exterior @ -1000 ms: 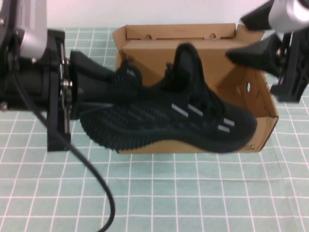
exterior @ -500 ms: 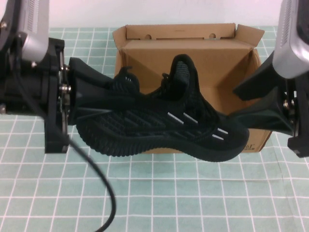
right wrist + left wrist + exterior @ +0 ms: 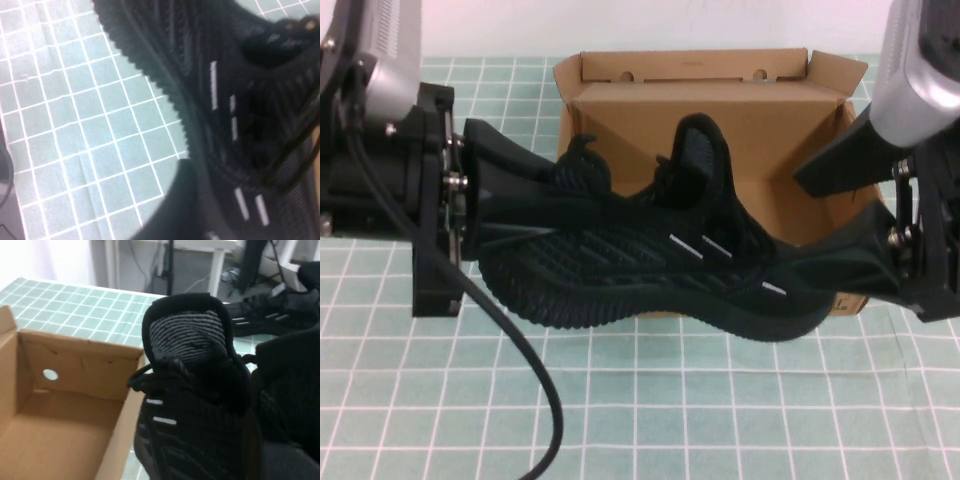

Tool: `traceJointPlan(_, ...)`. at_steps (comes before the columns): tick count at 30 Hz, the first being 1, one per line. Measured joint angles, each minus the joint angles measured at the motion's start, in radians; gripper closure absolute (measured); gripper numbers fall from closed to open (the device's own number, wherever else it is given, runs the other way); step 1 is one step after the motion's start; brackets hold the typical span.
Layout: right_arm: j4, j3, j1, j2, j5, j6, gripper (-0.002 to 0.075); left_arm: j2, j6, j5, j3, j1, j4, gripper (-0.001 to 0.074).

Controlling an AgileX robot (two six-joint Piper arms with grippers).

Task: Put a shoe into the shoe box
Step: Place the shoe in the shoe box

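Black knit fills the middle of our high view: the shoe [image 3: 660, 265] hangs sideways above the counter [image 3: 650, 410], in front of the open shoe box [image 3: 720, 110], its ridged sole turned toward the near edge and its toe pointing to our right. Our left gripper [image 3: 535, 215] has it by the heel end; the dark fingers [image 3: 505, 160] run along the heel, one above and one lower against the sole side, closed on the shoe. Our right gripper [image 3: 835, 225] stands at the toe end with its fingers [image 3: 840, 160] spread wide: the upper one sits clear above the toe in front of the box's right wall, while the lower one lies along the toe, though we cannot tell whether it actually touches.

From the left wrist, the shoe [image 3: 195, 405] rises just beside the shoe box [image 3: 65, 405], its striped collar lining facing up, outside the plain cardboard side wall. From the right wrist, the shoe [image 3: 235, 100] stretches over the green checked counter [image 3: 75, 125], sole ridges and silver dashes showing.
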Motion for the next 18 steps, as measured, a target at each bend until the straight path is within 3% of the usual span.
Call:
traceJointPlan(5, 0.009, 0.000, 0.000, 0.015, 0.024, -0.002, 0.0124, 0.000, 0.007, 0.011, 0.000, 0.000, 0.000, 0.0704)
traceJointPlan(18, 0.023, 0.000, 0.000, 0.079, 0.007, -0.057, 0.0114, -0.030, -0.049, 0.011, -0.002, 0.000, 0.114, 0.0705)
